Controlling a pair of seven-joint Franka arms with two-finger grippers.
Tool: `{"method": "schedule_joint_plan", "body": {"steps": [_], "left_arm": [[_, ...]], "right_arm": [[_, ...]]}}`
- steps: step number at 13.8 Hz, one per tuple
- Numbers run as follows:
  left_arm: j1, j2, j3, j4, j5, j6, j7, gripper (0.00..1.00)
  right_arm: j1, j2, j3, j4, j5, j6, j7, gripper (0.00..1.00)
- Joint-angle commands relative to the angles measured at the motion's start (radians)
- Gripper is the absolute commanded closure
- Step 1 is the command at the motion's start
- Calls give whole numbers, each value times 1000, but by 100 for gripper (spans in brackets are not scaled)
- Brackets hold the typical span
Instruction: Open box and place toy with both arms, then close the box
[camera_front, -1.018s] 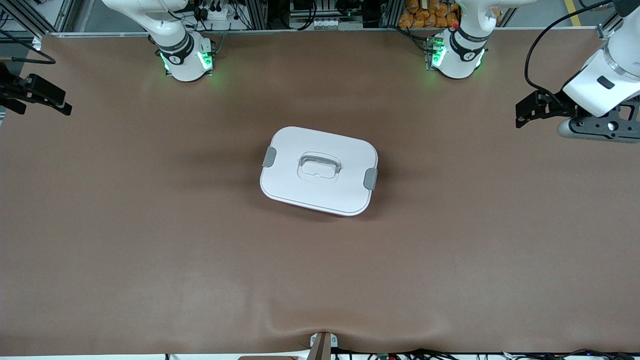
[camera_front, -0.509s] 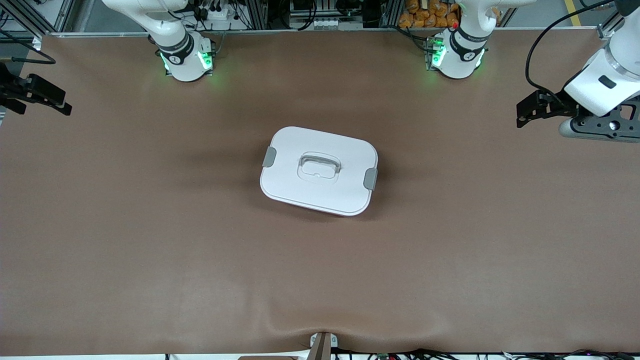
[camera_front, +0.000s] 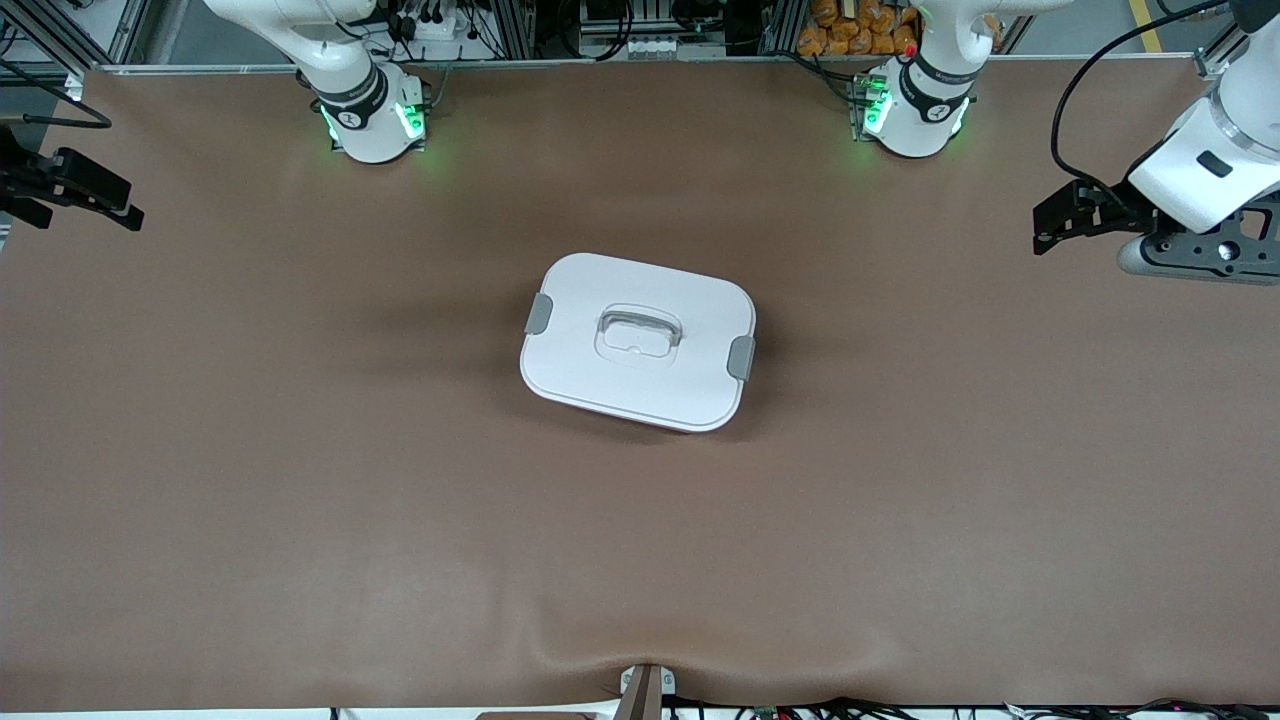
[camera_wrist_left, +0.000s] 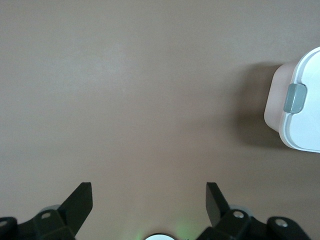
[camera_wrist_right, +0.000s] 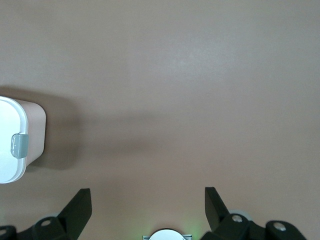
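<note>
Matt brown table (camera_front: 300, 400); smooth white plastic lid (camera_front: 600, 380).

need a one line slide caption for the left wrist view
Left tool open over bare brown table, with the closed box and one grey lid clip at the frame's edge.

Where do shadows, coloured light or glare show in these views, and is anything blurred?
Front view: sharp; soft shadows around the box, green glow on the table by both arm bases. Left wrist view: dark shadow beside the box wall, left gripper open, fingers slightly soft. Right wrist view: similar shadow, right gripper open. Soft glare on the table in both wrist views.
</note>
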Motion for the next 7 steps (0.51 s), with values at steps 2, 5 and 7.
{"method": "schedule_joint_plan", "body": {"steps": [2,5,7], "left_arm": [[7,-10,-1,-4,3,-13,-5,0],[7,-5,6,-4,3,-13,-4,0],[7,-7,6,-7,3,-13,-5,0]], "right_arm": [[1,4,-3,12,0,-9,12,0],[1,4,-3,12,0,-9,12,0],[-1,4,-3,12,0,-9,12,0]]}}
